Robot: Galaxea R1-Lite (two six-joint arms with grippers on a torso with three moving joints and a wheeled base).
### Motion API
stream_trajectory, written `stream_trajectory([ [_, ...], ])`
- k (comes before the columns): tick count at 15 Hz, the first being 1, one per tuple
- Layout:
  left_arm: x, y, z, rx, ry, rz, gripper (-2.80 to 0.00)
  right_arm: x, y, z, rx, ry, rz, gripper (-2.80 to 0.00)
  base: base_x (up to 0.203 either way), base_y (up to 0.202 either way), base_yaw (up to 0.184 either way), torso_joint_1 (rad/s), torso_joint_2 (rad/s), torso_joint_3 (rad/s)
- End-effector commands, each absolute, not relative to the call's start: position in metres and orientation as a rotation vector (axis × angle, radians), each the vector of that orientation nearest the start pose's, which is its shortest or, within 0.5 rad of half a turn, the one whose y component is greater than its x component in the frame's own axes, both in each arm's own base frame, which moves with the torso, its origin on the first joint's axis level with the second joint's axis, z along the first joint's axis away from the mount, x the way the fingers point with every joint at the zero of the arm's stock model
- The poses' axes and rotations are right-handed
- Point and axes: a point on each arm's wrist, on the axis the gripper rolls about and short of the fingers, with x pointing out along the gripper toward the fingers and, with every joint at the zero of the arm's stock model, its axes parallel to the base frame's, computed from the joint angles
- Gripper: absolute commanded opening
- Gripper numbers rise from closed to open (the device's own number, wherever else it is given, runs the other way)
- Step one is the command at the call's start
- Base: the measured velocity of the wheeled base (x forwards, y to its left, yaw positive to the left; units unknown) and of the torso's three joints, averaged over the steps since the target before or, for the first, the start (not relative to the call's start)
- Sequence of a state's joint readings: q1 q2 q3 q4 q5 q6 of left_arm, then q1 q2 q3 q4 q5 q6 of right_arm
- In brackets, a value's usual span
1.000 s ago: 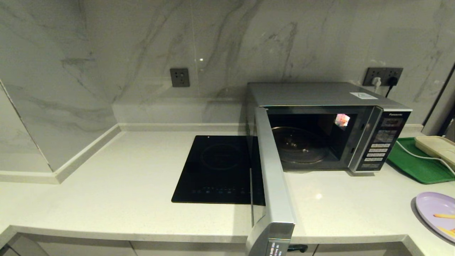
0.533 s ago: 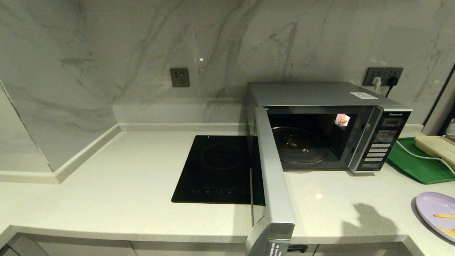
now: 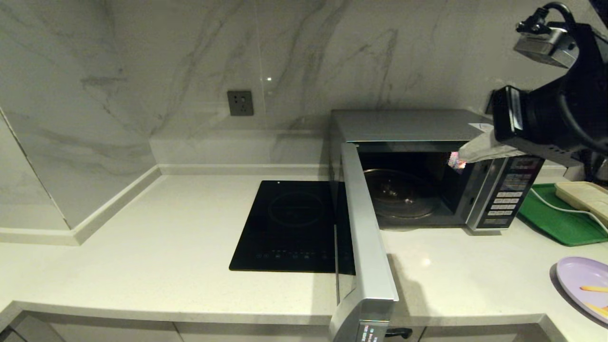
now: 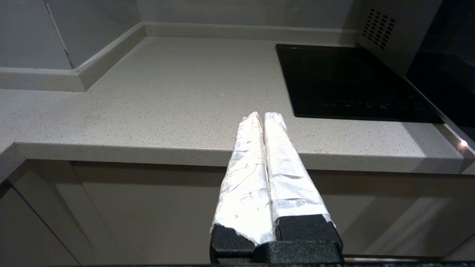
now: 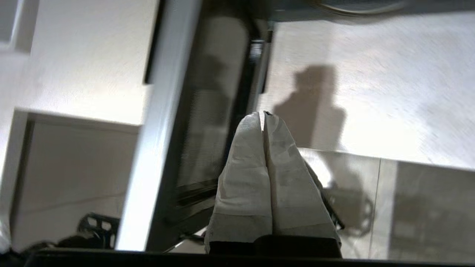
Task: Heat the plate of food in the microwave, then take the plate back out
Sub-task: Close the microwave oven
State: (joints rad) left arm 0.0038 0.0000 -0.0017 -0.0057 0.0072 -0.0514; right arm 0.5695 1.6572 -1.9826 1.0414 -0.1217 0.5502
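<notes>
Lavender plate of food (image 3: 582, 282) well below right hand (image 3: 463, 153)

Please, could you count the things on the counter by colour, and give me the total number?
Silver: 1, the microwave, door open.
Black: 1, the induction cooktop.
Green: 1, the tray.
Cream: 1, the box on the tray.
Lavender: 1, the plate of food.
Total: 5.
</notes>
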Motion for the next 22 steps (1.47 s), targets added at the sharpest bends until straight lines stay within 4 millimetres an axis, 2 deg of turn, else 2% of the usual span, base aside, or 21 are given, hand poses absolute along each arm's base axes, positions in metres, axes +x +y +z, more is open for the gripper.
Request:
stream_trajectory([
  [1,-0.023,0.000,0.077,-0.052,-0.008,0.012,-2.80,0.188,0.158,0.360,0.220,0.756,0.304,-2.80,0.000,0.000,0.000,0.000,0.00,0.000],
  [5,-0.023,0.000,0.077,-0.052,-0.008,0.012,-2.80,0.174,0.196,0.349,0.170,0.798,0.388,-2.80,0.000,0.000,0.000,0.000,0.00,0.000],
  [8,-0.023,0.000,0.077,-0.052,-0.008,0.012,-2.80,0.179,0.228,0.331,0.119,0.816,0.395,-2.80,0.000,0.000,0.000,0.000,0.00,0.000],
  [14,-0.023,0.000,0.077,-0.052,-0.009,0.012,-2.80,0.187,0.254,0.308,0.074,0.861,0.401,-2.80,0.000,0.000,0.000,0.000,0.00,0.000],
  [22,-0.023,0.000,0.077,-0.052,-0.009,0.012,-2.80,0.190,0.263,0.294,0.075,0.917,0.382,-2.80,0.000,0.000,0.000,0.000,0.00,0.000],
])
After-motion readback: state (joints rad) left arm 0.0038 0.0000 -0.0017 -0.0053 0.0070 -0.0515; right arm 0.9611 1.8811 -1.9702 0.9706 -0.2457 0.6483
